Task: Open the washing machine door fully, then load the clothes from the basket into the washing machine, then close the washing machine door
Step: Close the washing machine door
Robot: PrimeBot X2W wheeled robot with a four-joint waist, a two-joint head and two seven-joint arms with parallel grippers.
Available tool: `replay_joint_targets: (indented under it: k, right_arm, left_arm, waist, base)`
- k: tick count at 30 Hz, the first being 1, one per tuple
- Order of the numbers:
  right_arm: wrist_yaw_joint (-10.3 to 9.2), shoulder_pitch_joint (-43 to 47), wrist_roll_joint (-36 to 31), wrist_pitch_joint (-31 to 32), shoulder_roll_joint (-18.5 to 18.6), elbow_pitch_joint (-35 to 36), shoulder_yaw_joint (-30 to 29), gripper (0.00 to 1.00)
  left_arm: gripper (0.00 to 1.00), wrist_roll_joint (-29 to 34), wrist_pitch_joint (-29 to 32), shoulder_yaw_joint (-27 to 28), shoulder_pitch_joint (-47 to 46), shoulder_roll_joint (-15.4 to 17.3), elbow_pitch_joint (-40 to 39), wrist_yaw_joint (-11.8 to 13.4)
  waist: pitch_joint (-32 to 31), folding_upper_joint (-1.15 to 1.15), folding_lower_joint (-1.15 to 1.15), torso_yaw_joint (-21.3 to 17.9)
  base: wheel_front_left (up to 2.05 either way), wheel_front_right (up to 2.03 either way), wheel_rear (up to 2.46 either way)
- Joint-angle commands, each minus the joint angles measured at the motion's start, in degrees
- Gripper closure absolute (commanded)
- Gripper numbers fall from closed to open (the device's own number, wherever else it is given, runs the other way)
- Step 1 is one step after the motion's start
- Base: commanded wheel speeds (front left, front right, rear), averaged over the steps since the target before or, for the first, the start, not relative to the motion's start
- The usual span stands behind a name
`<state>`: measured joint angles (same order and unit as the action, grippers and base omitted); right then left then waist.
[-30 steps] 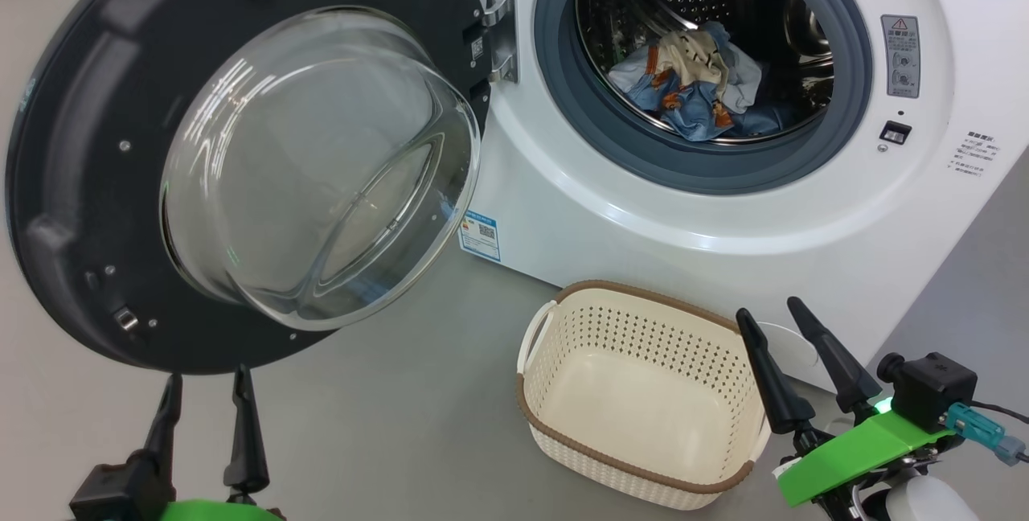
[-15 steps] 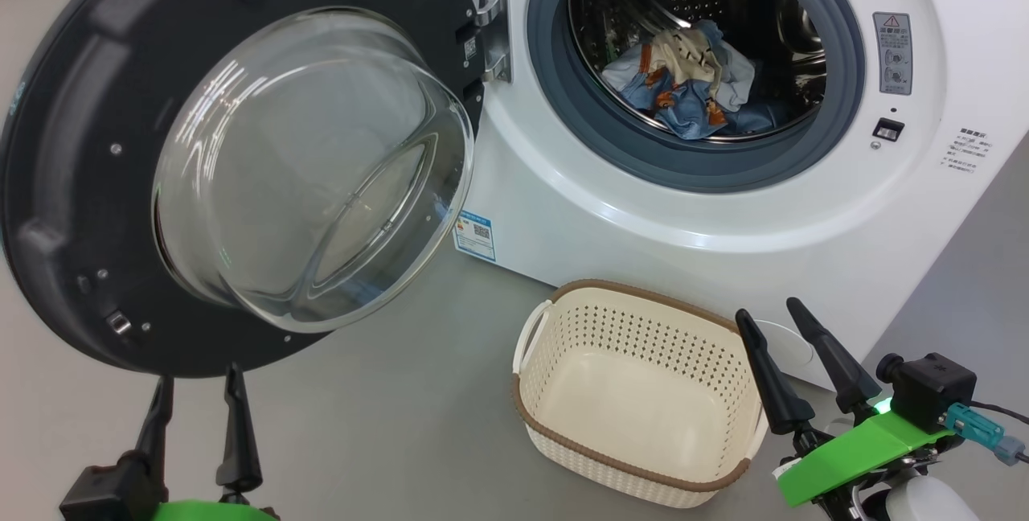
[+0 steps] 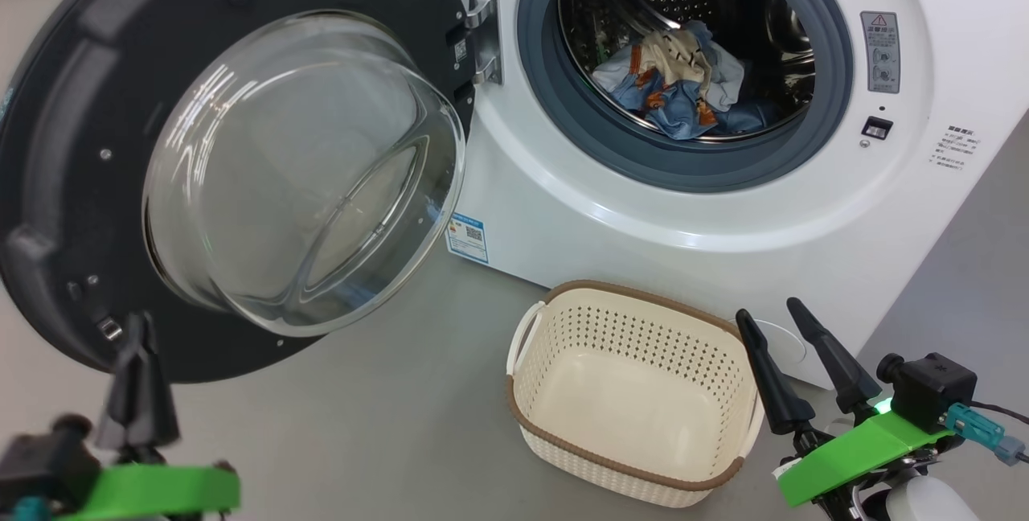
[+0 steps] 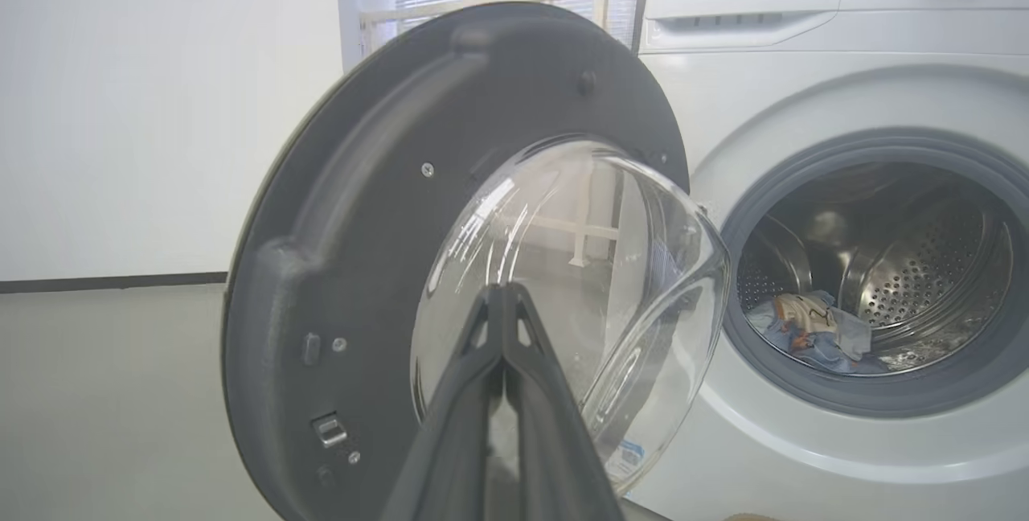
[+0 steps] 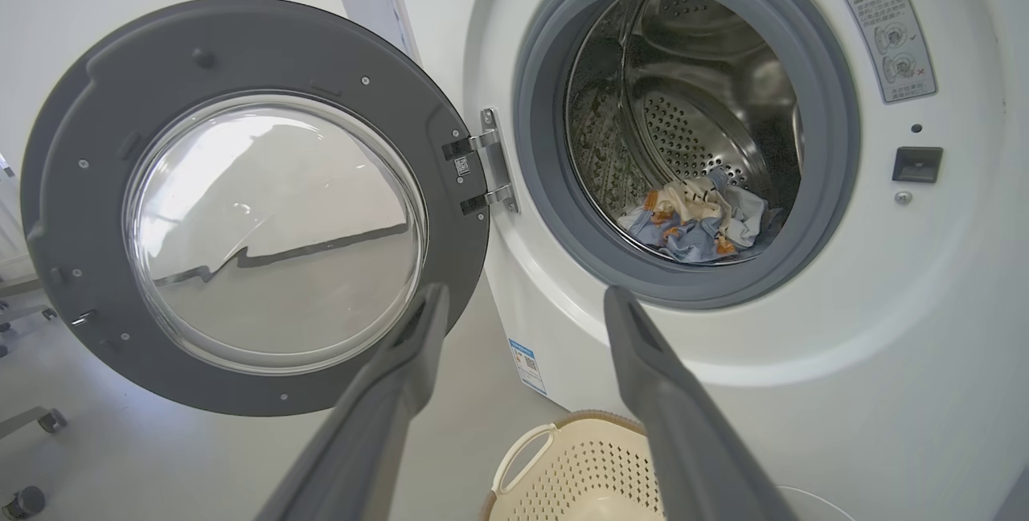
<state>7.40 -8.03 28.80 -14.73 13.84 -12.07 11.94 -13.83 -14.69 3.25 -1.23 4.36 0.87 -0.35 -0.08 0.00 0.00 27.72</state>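
The washing machine stands with its door swung wide open to the left, the glass bowl bulging toward me. The blue and cream clothes lie inside the steel drum, also seen as clothes in the right wrist view. The basket sits empty on the floor in front of the machine. My left gripper is shut on nothing, low left, its tip overlapping the door's lower edge; whether it touches is unclear. In its own view the left gripper points at the bowl. My right gripper stands open beside the basket's right end.
Grey floor stretches between the door and the basket. A blue label marks the machine's lower left corner. A white wall rises behind the door. A caster wheel of some frame stands at the far left.
My left gripper's fingers have come together, and the gripper has shifted left and up toward the door's lower edge. The head camera drifted a little. The right gripper has not moved.
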Motion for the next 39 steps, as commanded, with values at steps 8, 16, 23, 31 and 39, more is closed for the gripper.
replay_joint_targets:
  k: [8,16,23,31,39]
  right_arm:
    - [0.09,0.3,0.4,-0.3,0.7,1.5,1.0,0.0]
    - [0.09,-0.6,0.4,-0.3,2.1,1.5,1.9,0.0]
    - [0.09,-1.4,0.7,-0.3,4.1,1.6,2.4,0.0]
    - [0.09,-2.7,1.1,-0.3,6.1,1.8,3.5,0.0]
    - [0.09,-3.4,1.4,-0.3,7.3,2.2,4.1,0.0]
  left_arm:
    - [1.0,-3.9,2.7,6.6,-12.2,7.2,-9.1,-2.4]
    - [1.0,-23.0,7.5,19.9,-24.0,13.4,-3.8,-4.7]
    - [1.0,-38.4,11.6,28.6,-31.1,17.0,9.8,-5.8]
    - [1.0,-46.4,15.9,33.9,-36.3,21.4,30.0,-4.6]
    - [1.0,-50.7,20.2,36.3,-39.2,23.8,42.7,-4.3]
  waist:
    - [0.1,0.0,0.0,-0.8]
    - [2.0,0.0,0.0,-3.0]
    - [3.9,0.0,0.0,-5.5]
    - [5.4,0.0,0.0,-8.1]
    - [6.5,0.0,0.0,-9.7]
  base:
    - [0.0,0.0,0.0]
    - [0.0,0.0,0.0]
    - [0.0,0.0,0.0]
    - [0.0,0.0,0.0]
    - [0.0,0.0,0.0]
